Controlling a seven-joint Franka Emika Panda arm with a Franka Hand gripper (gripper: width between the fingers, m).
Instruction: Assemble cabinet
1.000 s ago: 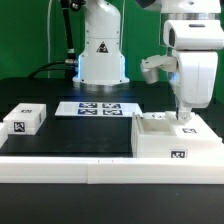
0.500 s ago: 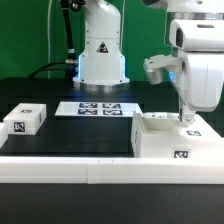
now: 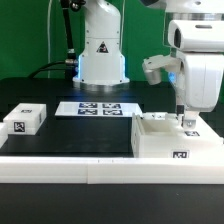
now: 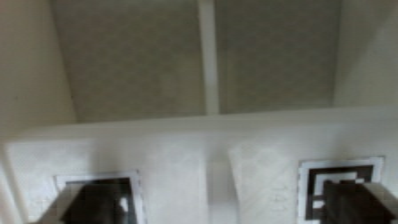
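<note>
**Pincer down on the cabinet**

Black worktop (image 3: pixel 70 135), green backdrop. The cabinet (image 3: pixel 165 140) sits at the exterior view's right, near the front edge. The pincer (image 3: pixel 185 120) is right over its far side, fingers about half open, gripping nothing.

Close, blurred view of white cabinet (image 4: pixel 178 150). Broad white wall spans frame. Past it, two grey panels (image 4: pixel 134 60) side by side, split by narrow white divider (image 4: pixel 208 55). Two black-bordered tags (image 4: pixel 343 188) on white wall, well apart, both cut by frame edge; patterns too blurred to read.
</note>
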